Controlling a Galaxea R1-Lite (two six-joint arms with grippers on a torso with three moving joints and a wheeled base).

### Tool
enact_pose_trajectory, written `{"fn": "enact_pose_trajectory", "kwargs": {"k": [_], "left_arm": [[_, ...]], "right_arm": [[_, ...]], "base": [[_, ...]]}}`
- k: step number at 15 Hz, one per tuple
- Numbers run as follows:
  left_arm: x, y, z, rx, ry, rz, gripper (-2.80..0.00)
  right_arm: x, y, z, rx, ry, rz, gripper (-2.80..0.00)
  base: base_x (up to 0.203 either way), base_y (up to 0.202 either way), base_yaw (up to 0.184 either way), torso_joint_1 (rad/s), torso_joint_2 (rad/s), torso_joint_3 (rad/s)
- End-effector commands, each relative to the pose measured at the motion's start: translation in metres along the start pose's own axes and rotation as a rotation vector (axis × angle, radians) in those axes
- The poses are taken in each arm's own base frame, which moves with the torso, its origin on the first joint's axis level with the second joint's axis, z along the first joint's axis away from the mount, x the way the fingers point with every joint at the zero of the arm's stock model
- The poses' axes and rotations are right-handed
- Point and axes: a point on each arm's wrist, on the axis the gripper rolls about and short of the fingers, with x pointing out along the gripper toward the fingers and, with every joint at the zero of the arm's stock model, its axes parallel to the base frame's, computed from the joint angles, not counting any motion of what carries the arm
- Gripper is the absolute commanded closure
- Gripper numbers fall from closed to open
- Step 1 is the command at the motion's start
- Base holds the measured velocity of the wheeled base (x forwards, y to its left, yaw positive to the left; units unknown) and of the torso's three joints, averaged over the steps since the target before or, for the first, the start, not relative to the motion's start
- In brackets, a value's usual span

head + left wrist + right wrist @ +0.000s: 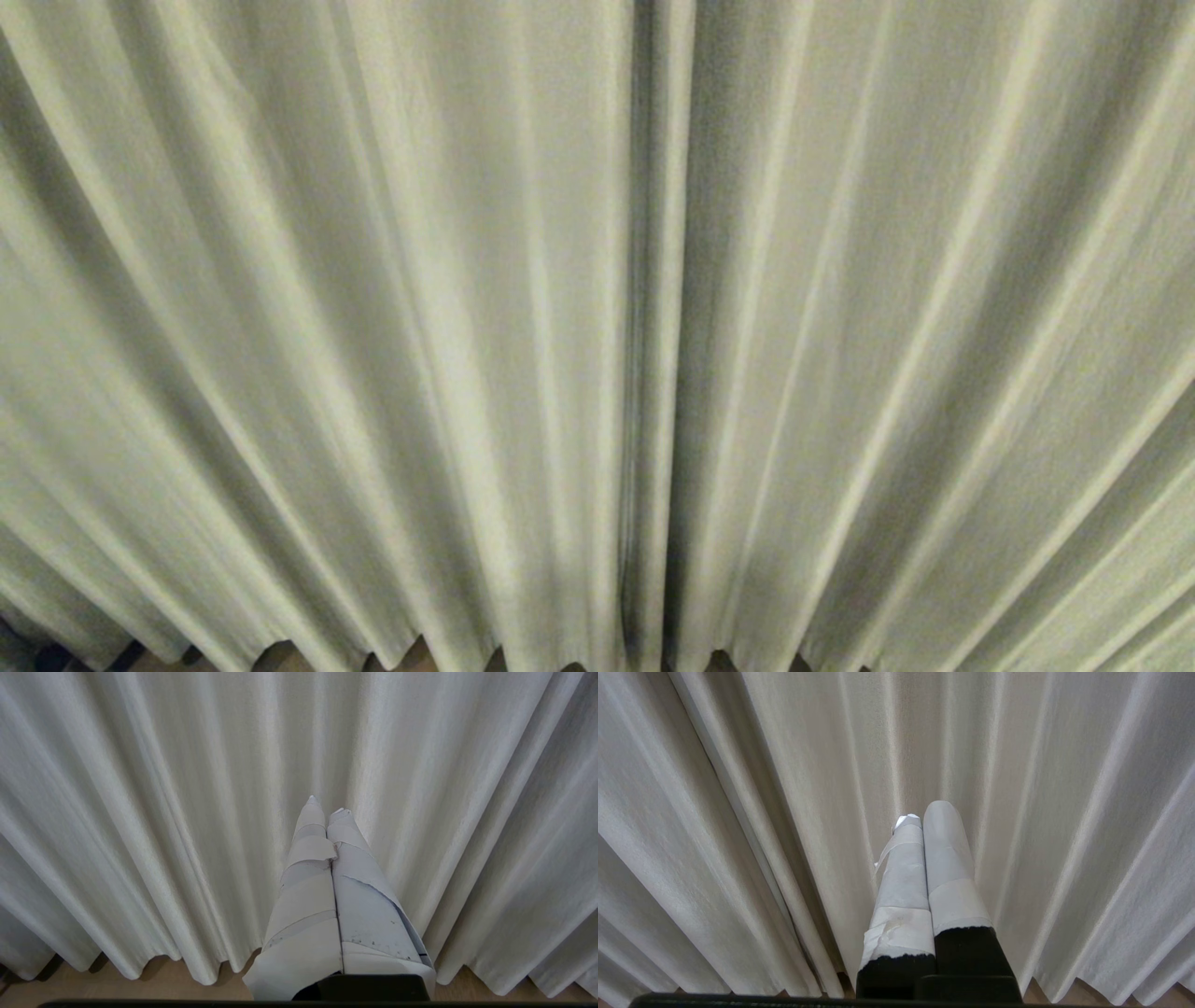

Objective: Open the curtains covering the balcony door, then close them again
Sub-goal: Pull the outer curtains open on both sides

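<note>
The curtains fill the head view: a left panel (355, 327) and a right panel (915, 327) of cream pleated fabric meeting at a dark vertical seam in the middle. The balcony door is hidden behind them. Neither arm shows in the head view. In the left wrist view my left gripper (326, 805) is shut and empty, its tape-wrapped fingers (308, 877) pointing at the curtain (140, 812) just short of the fabric. My right gripper (922, 812) is likewise shut, holding nothing, in front of the curtain (1064, 812).
A strip of light wooden floor (154, 984) shows under the wavy hem. The same wooden floor (1083, 994) peeks out below the hem in the right wrist view. The panels' meeting edge (738, 826) hangs to one side of my right gripper.
</note>
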Motion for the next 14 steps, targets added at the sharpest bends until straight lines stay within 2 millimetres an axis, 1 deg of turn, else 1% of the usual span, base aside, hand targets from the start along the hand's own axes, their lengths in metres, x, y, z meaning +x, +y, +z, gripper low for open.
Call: {"fn": "enact_pose_trajectory", "kwargs": {"k": [1,10,11,14], "left_arm": [[0.0000,0.0000,-0.0002,0.000,0.000,0.001,0.00],[0.0000,0.0000,-0.0002,0.000,0.000,0.001,0.00],[0.0000,0.0000,-0.0002,0.000,0.000,0.001,0.00],[-0.0001,0.0000,0.0002,0.000,-0.002,0.001,0.00]], "right_arm": [[0.0000,0.0000,0.0001,0.001,0.000,0.000,0.00],[0.0000,0.0000,-0.0001,0.001,0.001,0.000,0.00],[0.0000,0.0000,-0.0001,0.001,0.001,0.000,0.00],[0.0000,0.0000,-0.0001,0.001,0.001,0.000,0.00]], "base": [[0.000,0.000,0.000,0.000,0.00,0.000],[0.000,0.000,0.000,0.000,0.00,0.000],[0.060,0.000,0.000,-0.001,0.00,0.001],[0.168,0.000,0.001,0.000,0.00,0.004]]}}
